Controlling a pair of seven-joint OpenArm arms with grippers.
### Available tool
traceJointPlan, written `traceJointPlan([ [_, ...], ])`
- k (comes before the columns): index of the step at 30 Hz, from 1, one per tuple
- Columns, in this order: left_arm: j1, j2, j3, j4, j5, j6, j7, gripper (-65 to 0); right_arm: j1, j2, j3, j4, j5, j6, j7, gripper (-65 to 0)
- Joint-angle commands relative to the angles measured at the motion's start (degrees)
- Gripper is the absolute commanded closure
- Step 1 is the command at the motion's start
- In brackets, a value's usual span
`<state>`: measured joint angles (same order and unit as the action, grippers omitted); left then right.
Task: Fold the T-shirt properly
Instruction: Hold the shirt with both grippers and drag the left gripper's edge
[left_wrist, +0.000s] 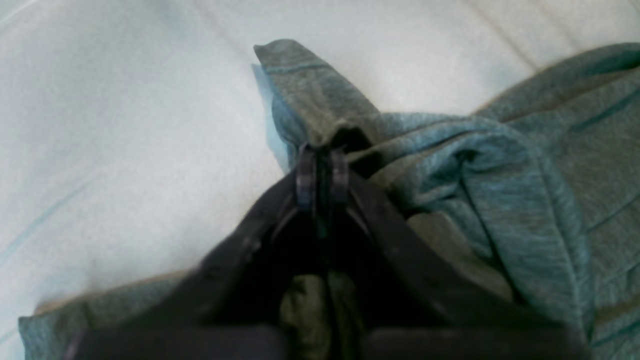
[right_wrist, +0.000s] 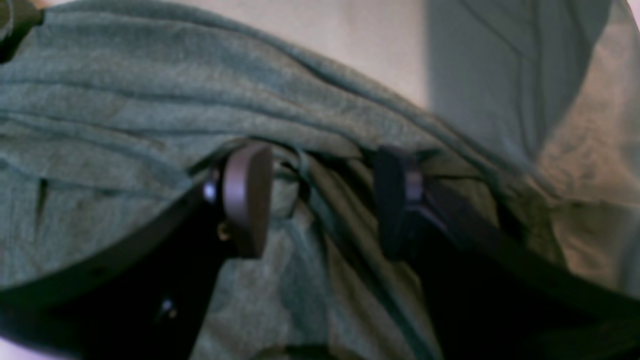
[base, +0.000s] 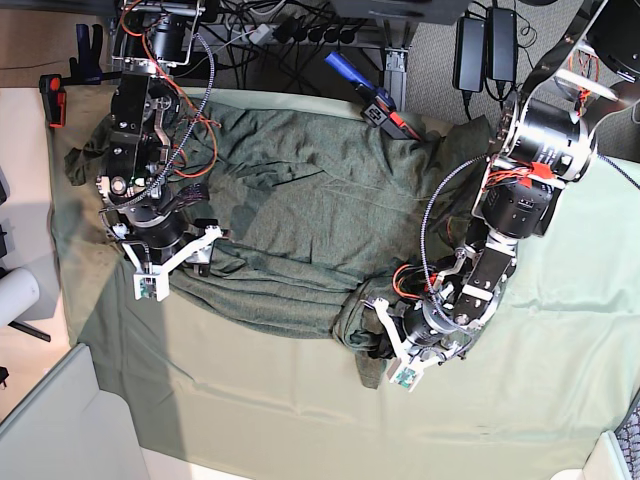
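Observation:
The dark olive-green T-shirt (base: 300, 200) lies spread and wrinkled across the back of the table on the paler green cloth (base: 560, 400). My left gripper (base: 370, 345) is shut on a bunched fold at the shirt's front right corner. The left wrist view shows its fingertips (left_wrist: 306, 177) pinched together on the fabric (left_wrist: 310, 95), just above the cloth. My right gripper (base: 205, 255) is at the shirt's left side. In the right wrist view it (right_wrist: 322, 200) is open, jaws wide apart, with loose shirt fabric (right_wrist: 150, 115) between and beneath them.
A red clamp (base: 55, 100) and a blue-and-red clamp (base: 378, 100) sit at the table's back edge. Cables and power bricks (base: 485, 45) lie behind. A white roll (base: 15, 295) stands off the left edge. The cloth's front edge runs along the bottom.

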<state>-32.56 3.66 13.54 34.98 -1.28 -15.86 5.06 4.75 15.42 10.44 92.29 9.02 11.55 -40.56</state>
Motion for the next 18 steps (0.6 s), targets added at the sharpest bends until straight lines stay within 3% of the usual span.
traceJointPlan([
  [1, -2.47, 0.42, 0.04, 0.87, -0.2, 0.0, -1.44, 0.0, 1.09, 0.61, 0.37, 0.87, 0.24, -0.24, 1.31, -32.7],
  [7, -4.74, -1.11, -0.02, 4.26, -2.12, 0.02, 0.35, 0.0, 1.09, 0.63, 0.37, 0.87, 0.24, -0.24, 1.55, -32.7],
  [11, -3.15, -3.61, -0.07, 13.03, -5.14, 0.0, 8.24, 0.0, 1.09, 0.66, 0.37, 0.87, 0.22, -0.24, 2.05, -32.7],
  [18, 4.63, -9.09, -0.07, 29.55, -7.48, 0.0, 13.97, 0.0, 1.09, 0.66, 0.37, 0.87, 0.2, -0.24, 3.43, -32.7],
])
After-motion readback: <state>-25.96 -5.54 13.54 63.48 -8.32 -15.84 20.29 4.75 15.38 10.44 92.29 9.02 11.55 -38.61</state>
